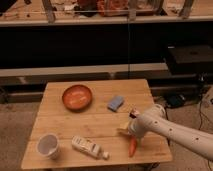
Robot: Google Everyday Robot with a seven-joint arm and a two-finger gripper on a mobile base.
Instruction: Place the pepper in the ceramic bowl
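Note:
The pepper (132, 146), slim and orange-red, lies on the wooden table (100, 120) near its front right edge. My gripper (127, 131) hangs at the end of the white arm that reaches in from the right. It is just above and touching or nearly touching the pepper's upper end. The ceramic bowl (77, 96), round and orange-red, stands empty at the back left of the table, well away from the gripper.
A blue sponge (115, 102) lies right of the bowl. A white bottle (88, 147) lies on its side near the front edge, and a white cup (48, 145) stands at the front left. Dark shelving runs behind the table.

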